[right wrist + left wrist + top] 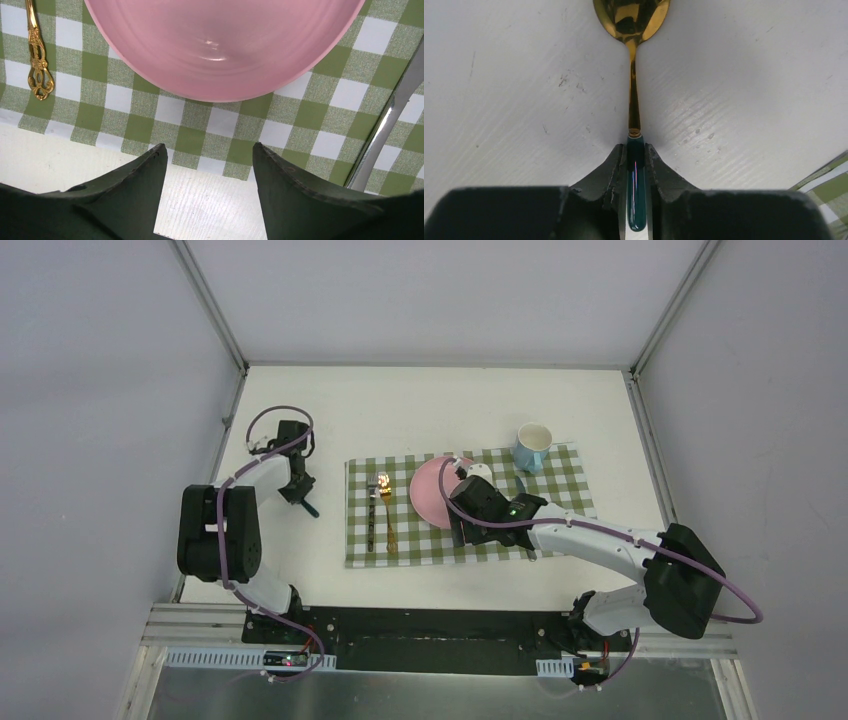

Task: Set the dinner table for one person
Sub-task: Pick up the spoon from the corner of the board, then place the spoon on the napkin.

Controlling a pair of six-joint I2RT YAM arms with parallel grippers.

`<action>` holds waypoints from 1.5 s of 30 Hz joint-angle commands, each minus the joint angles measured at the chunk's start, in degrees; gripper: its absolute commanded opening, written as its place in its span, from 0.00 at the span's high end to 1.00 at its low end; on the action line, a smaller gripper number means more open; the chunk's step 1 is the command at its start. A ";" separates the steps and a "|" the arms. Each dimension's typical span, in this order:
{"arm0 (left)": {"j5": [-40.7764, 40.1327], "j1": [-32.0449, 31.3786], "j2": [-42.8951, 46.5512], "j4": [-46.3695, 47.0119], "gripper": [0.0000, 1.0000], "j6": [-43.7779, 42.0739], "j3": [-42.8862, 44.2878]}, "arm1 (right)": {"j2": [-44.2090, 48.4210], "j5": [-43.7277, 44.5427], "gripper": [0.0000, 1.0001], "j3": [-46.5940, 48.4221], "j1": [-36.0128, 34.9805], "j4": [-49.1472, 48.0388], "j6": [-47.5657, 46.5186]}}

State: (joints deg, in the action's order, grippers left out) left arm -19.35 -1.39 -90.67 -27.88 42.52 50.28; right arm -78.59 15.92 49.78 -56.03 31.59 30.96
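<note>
The white desk point(430, 410) fills the cell floor, with rails along its edges. A green-checked cloth point(570, 480) lies on its middle and right part. On the cloth sit a pink plate point(428, 490), a blue cup point(532, 447) at the far right, two utensils left of the plate, one with an ornate gold handle point(36, 60), and a silvery knife point(395, 115) to the right. Over bare desk left of the cloth, the left claw point(636, 152) is clamped narrow on the teal handle of a gold spoon point(634, 100). The right claw point(209, 150) gapes wide and holds nothing, at the cloth's near edge and facing the plate.
</note>
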 commanded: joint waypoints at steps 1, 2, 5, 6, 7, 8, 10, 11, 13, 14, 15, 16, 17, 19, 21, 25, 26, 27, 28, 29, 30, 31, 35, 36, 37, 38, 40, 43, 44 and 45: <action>4.44 0.68 -0.85 1.97 0.93 -1.01 0.61 | 0.92 -0.01 0.33 -0.72 -0.31 -1.37 0.33; 4.82 0.68 -0.82 2.07 0.99 -1.22 0.61 | 0.70 -0.01 0.33 -0.65 -0.29 -1.44 0.41; 5.51 0.71 -0.60 2.18 1.00 -2.24 0.48 | 0.43 -0.36 0.33 -0.25 -0.31 -1.44 0.31; 5.69 0.72 -0.50 2.19 1.00 -2.53 0.44 | 0.52 -0.30 0.33 -0.25 -0.31 -1.40 0.33; 6.03 0.71 -0.33 2.19 1.00 -2.80 0.43 | 0.58 -0.28 0.33 -0.09 -0.31 -1.24 0.25; 6.37 0.76 -0.03 2.21 1.00 -3.06 0.37 | 0.62 -0.28 0.33 0.10 -0.26 -1.05 0.13; 7.31 0.70 0.98 2.32 1.00 -3.57 0.34 | 0.71 -0.11 0.33 0.31 -0.31 -0.92 0.15; 7.77 0.69 1.76 2.30 1.00 -3.92 0.39 | 0.72 -0.15 0.33 0.49 -0.31 -0.85 0.03; 9.11 0.68 3.78 2.14 1.00 -4.47 0.62 | 0.57 -0.27 0.33 0.63 -0.31 -0.91 0.09; 10.35 0.64 5.25 1.95 1.00 -4.80 0.94 | 0.42 -0.32 0.33 0.71 -0.31 -0.92 0.20; 12.00 0.66 6.32 2.03 1.00 -5.18 1.25 | 0.23 -0.46 0.33 0.80 -0.31 -0.96 0.16; 14.08 0.60 7.39 2.03 1.00 -5.43 1.72 | 0.09 -0.67 0.33 0.84 -0.31 -1.12 0.14; 15.72 0.52 8.54 1.85 1.00 -5.55 2.15 | -0.04 -0.78 0.33 0.91 -0.31 -1.29 0.31; 18.22 0.35 11.16 1.31 1.00 -5.44 2.91 | -0.29 -0.93 0.33 1.06 -0.31 -1.34 0.33; 19.24 -0.15 13.86 0.01 1.00 -5.35 3.87 | -0.29 -0.96 0.33 1.11 -0.31 -1.44 0.55; 22.55 -2.40 17.47 -2.52 1.00 -5.05 6.83 | 0.37 0.63 0.33 1.31 -0.31 -0.39 0.45; 23.41 -3.34 17.81 -2.82 1.00 -4.84 7.54 | 0.69 1.58 0.33 1.55 -0.31 0.15 0.44; 24.15 -4.63 18.03 -2.87 1.00 -4.27 8.03 | 1.04 2.81 0.33 1.80 -0.31 0.71 0.43; 24.46 -6.45 18.10 -2.82 1.00 -3.33 8.46 | 1.45 4.23 0.33 2.26 -0.31 1.43 0.67; 24.49 -8.59 17.89 -2.64 1.00 -2.80 9.09 | 1.87 5.66 0.32 3.17 -0.31 2.37 0.98; 24.18 -11.23 17.40 -2.36 1.00 -2.14 9.72 | 2.27 6.64 0.31 3.87 -0.18 3.02 0.95; 23.80 -13.97 16.81 -1.53 1.00 -1.23 10.12 | 2.59 7.78 0.30 4.75 0.02 3.77 0.92; 22.11 -25.53 11.54 1.76 1.00 1.59 13.36 | 3.38 13.01 0.27 9.28 2.21 9.40 0.73; 20.85 -28.50 10.51 2.19 1.00 2.11 14.70 | 3.66 14.42 0.27 10.90 3.49 11.18 0.32; 19.82 -31.30 8.00 2.80 1.00 2.60 15.92 | 4.00 15.56 0.26 12.47 5.03 13.19 -0.12; 19.64 -34.02 5.79 3.29 1.00 2.84 17.60 | 4.62 16.32 0.26 13.88 6.77 14.76 -0.65; 17.76 -38.92 1.07 4.56 1.00 3.67 21.40 | 6.81 16.27 0.24 15.95 10.78 16.44 -2.40; 16.93 -45.79 -6.74 5.46 1.00 4.39 27.48 | 10.52 15.12 0.23 18.62 17.09 18.38 -4.57; 17.09 -47.63 -9.12 6.30 1.00 4.86 29.43 | 11.31 14.55 0.23 19.45 19.12 19.04 -5.27; 16.98 -49.45 -11.61 6.65 1.00 5.03 31.52 | 11.94 13.87 0.23 20.04 20.71 19.42 -5.91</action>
State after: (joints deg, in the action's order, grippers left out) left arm -0.08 -44.86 -96.12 -25.30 45.04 74.43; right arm -71.64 28.67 65.28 -40.75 46.26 28.69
